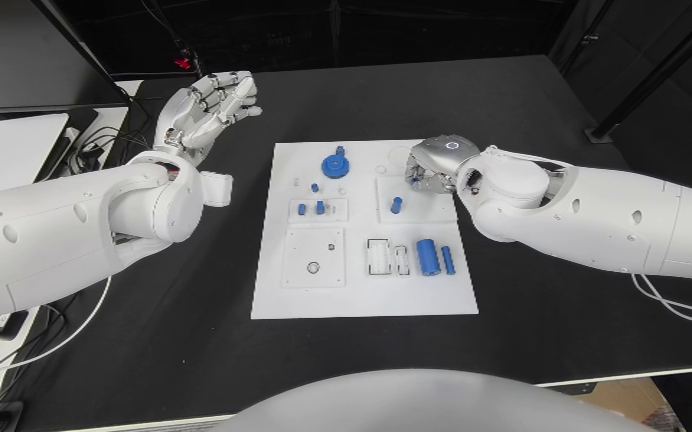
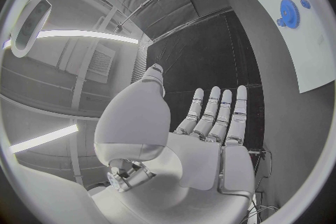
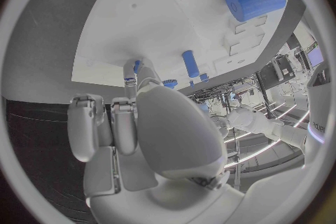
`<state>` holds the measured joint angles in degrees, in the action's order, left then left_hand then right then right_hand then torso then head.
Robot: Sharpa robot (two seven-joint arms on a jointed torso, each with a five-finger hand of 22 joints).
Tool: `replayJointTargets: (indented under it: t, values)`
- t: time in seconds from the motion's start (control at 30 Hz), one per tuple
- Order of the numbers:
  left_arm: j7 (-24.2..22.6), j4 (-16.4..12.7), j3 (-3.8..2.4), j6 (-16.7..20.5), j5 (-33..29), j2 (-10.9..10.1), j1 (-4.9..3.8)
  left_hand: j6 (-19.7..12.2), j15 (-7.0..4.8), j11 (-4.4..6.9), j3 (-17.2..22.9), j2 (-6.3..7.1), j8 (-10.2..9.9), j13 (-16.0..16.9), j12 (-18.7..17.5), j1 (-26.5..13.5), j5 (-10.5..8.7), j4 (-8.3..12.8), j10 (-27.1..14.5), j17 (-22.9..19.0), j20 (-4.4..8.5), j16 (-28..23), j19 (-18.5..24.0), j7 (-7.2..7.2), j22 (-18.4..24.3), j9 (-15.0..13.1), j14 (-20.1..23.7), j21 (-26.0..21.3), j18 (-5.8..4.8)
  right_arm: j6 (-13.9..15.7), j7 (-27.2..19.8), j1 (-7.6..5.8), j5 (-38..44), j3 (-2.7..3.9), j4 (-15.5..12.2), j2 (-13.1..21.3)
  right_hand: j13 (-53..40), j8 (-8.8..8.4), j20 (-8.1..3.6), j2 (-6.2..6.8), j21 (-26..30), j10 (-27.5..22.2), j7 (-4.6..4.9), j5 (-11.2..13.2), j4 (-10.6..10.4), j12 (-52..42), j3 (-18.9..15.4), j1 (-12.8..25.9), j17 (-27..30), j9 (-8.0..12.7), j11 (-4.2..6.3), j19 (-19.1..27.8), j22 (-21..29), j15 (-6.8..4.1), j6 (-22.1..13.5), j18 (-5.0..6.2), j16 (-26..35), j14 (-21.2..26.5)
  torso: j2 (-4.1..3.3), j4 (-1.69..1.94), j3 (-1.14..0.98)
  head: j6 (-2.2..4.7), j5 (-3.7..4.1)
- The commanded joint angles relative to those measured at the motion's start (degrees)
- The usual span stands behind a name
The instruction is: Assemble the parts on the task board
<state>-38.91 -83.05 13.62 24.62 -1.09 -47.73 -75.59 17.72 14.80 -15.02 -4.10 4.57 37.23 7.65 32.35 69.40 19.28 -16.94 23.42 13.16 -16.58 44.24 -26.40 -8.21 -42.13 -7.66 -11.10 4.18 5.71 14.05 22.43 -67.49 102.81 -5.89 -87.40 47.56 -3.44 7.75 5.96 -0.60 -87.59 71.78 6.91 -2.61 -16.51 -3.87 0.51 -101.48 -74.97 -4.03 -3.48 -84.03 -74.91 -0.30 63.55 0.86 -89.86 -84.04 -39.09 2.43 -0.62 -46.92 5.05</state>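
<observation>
The task board point(image 1: 364, 292) is lying in the middle of the black surface point(image 1: 548, 122), near the centre of the head view, and the blue parts are spread over it as though awaiting fitting: a gear point(image 1: 335, 165) toward the upper middle of the board, small pegs point(image 1: 319, 208) below it on a raised block, one short pin point(image 1: 395, 205) right of centre, and a thick cylinder point(image 1: 427, 255) with a thinner rod point(image 1: 447, 260) just beside it at the lower right. The right hand point(image 1: 433, 164) is hovering at the board's upper right corner, palm turned down over the area just above that short pin — probably positioning itself to pick or seat a part there. In the right wrist view its fingers point(image 3: 105, 129) are curling inward toward the board with a blue pin point(image 3: 190, 63) beyond them, but whether the fingertips are gripping anything cannot be told, since the palm is hiding them. The left hand point(image 1: 206, 110) is resting well apart from the board in the upper left of the frame, raised off the surface — it is standing by, out of the way of the working arm. Its fingers point(image 2: 217, 115) are stretching out straight and slightly apart, holding nothing.
</observation>
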Motion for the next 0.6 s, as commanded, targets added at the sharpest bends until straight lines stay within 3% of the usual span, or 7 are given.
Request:
replayJointTargets:
  t: [0.03,0.6]
  values:
    - [-7.04,-0.02,-0.06,-0.31,-0.07,0.02,-0.08,-0.34,-0.11,0.00,0.40,-0.56,0.19,-0.04,0.18,0.16,-0.34,-0.05,-0.36,-0.05,0.00,0.36,-0.30,-8.76,0.09,0.05,0.34,0.27,-0.42,1.73,-0.05,-0.08,0.05,0.01,-0.22,0.13,-0.10,-0.04,0.08,0.42,0.27,0.30,-0.03,-0.12,0.04,-0.02,0.25,0.31,-15.03,-0.10,-0.02,-4.29,-13.99,0.13,0.33,-0.10,-0.14,-5.96,0.02,-0.04,-0.02,0.03,-0.08]
    - [-7.02,0.05,-0.06,-0.39,-0.07,-0.05,0.00,-0.34,-0.11,0.00,0.40,-0.56,0.19,-0.04,0.18,0.16,-0.34,-0.05,-0.36,-0.05,0.00,0.36,-0.30,-8.76,0.09,0.05,0.34,0.27,-0.42,7.67,-1.94,-0.07,0.55,0.01,-1.87,1.89,-0.08,0.07,0.06,0.53,0.06,0.73,0.11,-0.13,0.05,0.06,0.64,0.36,-15.03,-0.19,-0.14,-4.43,-14.08,0.14,1.01,-0.17,-0.14,-5.96,-0.01,-0.02,0.01,-0.09,-0.17]
